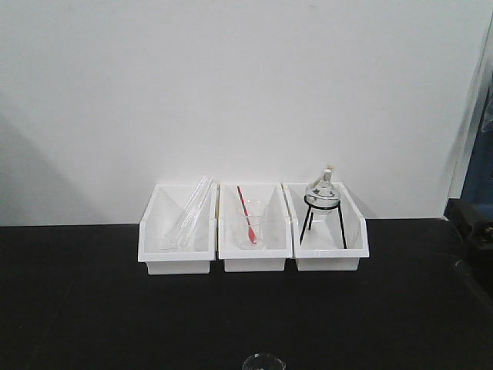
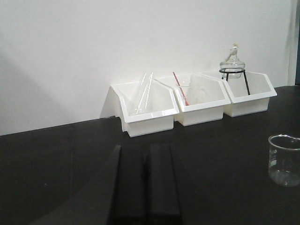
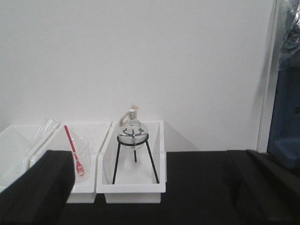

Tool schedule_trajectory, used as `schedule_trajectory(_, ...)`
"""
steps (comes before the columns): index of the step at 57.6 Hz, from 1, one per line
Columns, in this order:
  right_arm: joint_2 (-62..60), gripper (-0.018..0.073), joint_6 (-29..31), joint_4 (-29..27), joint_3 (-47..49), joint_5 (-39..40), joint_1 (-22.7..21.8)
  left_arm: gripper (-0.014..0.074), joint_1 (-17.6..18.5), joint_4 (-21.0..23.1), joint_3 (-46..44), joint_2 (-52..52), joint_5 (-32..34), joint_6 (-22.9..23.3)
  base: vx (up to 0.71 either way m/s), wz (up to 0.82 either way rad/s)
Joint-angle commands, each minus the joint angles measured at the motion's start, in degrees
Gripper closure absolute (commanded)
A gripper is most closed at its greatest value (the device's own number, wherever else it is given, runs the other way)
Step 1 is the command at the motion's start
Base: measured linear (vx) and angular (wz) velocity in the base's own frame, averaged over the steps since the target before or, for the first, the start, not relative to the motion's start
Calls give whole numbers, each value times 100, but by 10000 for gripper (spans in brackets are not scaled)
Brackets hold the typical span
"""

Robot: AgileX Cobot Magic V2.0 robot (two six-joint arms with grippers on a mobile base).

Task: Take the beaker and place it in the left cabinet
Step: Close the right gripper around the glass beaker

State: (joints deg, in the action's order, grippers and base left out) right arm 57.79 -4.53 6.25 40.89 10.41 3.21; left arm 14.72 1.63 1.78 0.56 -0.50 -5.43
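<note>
a lab: the middle white bin [image 1: 255, 264] holds a beaker [image 1: 251, 231] with a red-tipped rod [image 1: 245, 208]; glass tubes [image 1: 191, 210] left of it, tripod-mounted flask [image 1: 321, 189] right.

We see our left fingers [image 2: 161, 183], two long flat bars in matte black with squared ends, our right fingers [image 3: 37, 187], broad black slabs, blurred, with slanted top edges

We see soft, even light on the white wall [image 1: 246, 92], a grey shadow over its left side, the black desk [image 1: 77, 293] dull and featureless, the left pincer [image 2: 146, 151] blurred up close
</note>
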Motion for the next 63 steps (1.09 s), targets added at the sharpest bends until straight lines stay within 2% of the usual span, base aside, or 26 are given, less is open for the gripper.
schedule_trajectory(1, 1, -101, -27, 417, -4, 927, -21, 595, 22, 47, 94, 109, 480, 19, 0, 0)
schedule_trajectory(2, 24, -99, -62, 471, -83, 995, -21, 595, 22, 47, 94, 109, 480, 19, 0, 0)
schedule_trajectory(3, 229, -88, -614, 769, -625, 1476, -21, 595, 22, 47, 94, 109, 480, 19, 0, 0)
schedule_trajectory(8, 424, -85, -935, 1240, -1208, 2040, -21, 595, 22, 47, 94, 109, 480, 19, 0, 0)
schedule_trajectory(19, 1353, -81, -1343, 2720, -2213, 4033, -21, 595, 22, 47, 94, 109, 480, 19, 0, 0)
schedule_trajectory(26, 2357, -80, -1324, 3356, -2285, 4977, -21, 595, 22, 47, 94, 109, 480, 19, 0, 0)
schedule_trajectory(38, 4297, -76, -1043, 3320, -2128, 6663, -21, 595, 22, 47, 94, 109, 480, 19, 0, 0)
schedule_trajectory(49, 5567, -70, -695, 3423, -1492, 6679, 206, 595, 22, 47, 94, 109, 480, 19, 0, 0)
schedule_trajectory(56, 5923, -65, -695, 3539, -1131, 6679, 478, 595, 22, 47, 94, 109, 480, 19, 0, 0)
schedule_trajectory(63, 6129, -60, -689, 3427, -829, 6679, 803, 595, 22, 47, 94, 109, 480, 19, 0, 0)
